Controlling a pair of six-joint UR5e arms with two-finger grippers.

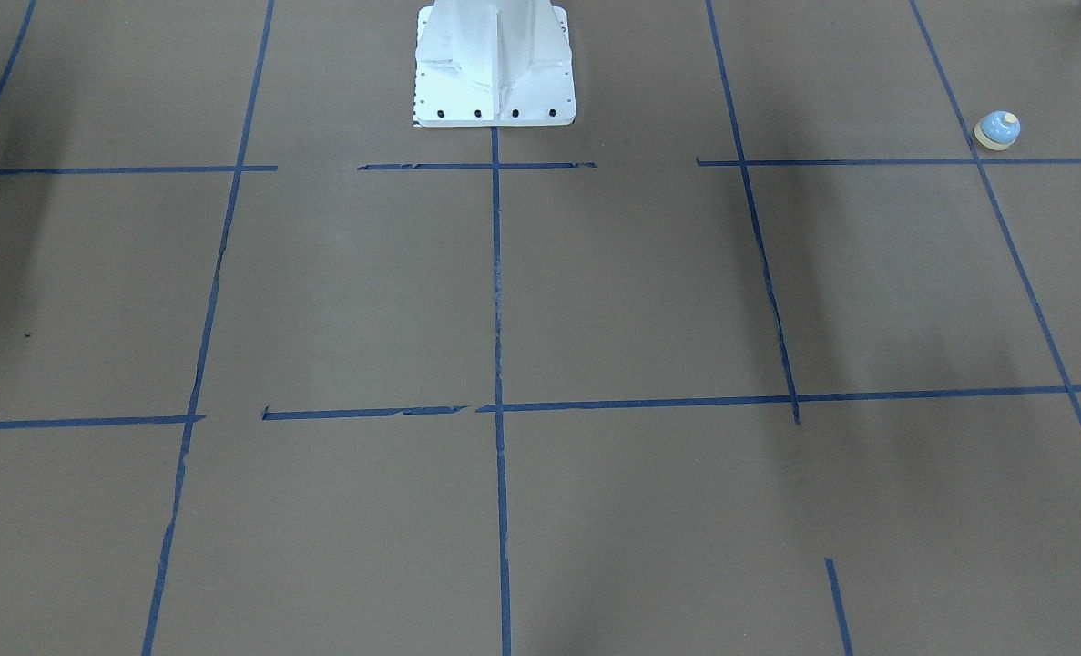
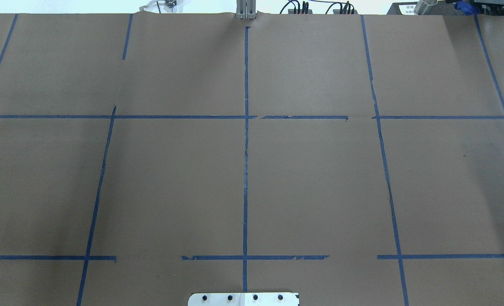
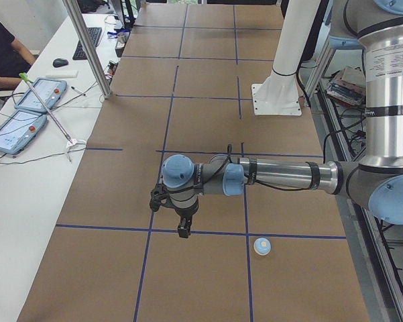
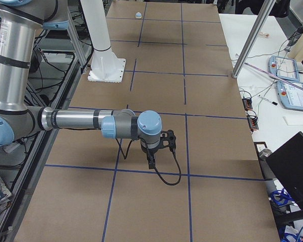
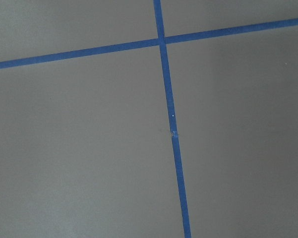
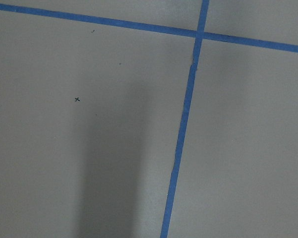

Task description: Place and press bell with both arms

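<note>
The small light-blue bell (image 1: 997, 129) with a cream base stands upright on the brown table near the robot's left end. It also shows in the exterior left view (image 3: 262, 246) and far off in the exterior right view (image 4: 138, 15). My left gripper (image 3: 182, 231) hangs above the table, apart from the bell, further from the robot's side. My right gripper (image 4: 151, 164) hangs above the table's other end, far from the bell. Both are open. Both wrist views show only table and tape.
The brown table (image 2: 319, 182) is marked with a grid of blue tape lines (image 2: 246, 170). The white bolted pedestal (image 1: 494, 68) stands at the robot's edge. A side bench with tablets (image 3: 27, 111) and a seated person lies beyond the far edge.
</note>
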